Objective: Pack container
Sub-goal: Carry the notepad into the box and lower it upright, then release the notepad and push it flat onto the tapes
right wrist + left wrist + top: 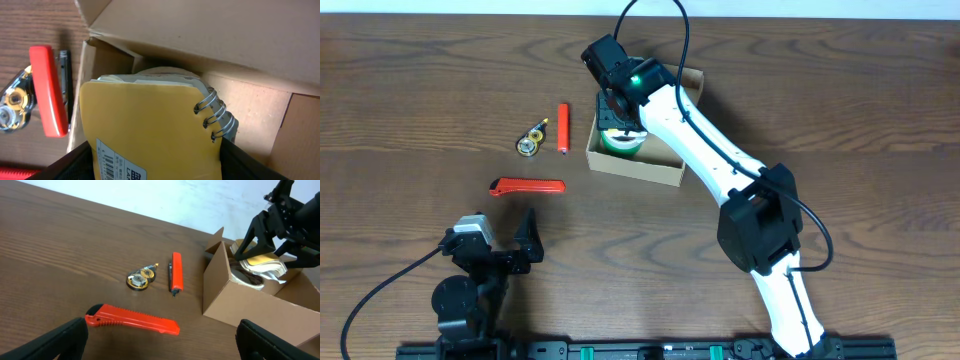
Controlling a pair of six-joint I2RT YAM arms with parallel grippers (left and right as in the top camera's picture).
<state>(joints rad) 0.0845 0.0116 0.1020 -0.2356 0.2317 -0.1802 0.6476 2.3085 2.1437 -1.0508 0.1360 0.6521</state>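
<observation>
The container [632, 168] is a tan cardboard box with its flap open, at the back middle of the table; it also shows in the left wrist view [250, 305] and the right wrist view [240, 30]. My right gripper [617, 105] [155, 165] is letting go of a yellow spiral notebook [150, 120] [262, 260], tilted over the box's left end, its lower part inside. Under it in the box lies a round green and white roll [620, 142]. My left gripper [500, 232] [157, 345] stands open near the front left, with nothing between its fingers.
A red box cutter [527, 186] [132, 320] lies just beyond the left gripper. A red stapler [563, 128] [176, 272] [47, 90] and a small correction-tape dispenser [530, 138] [141, 277] lie left of the box.
</observation>
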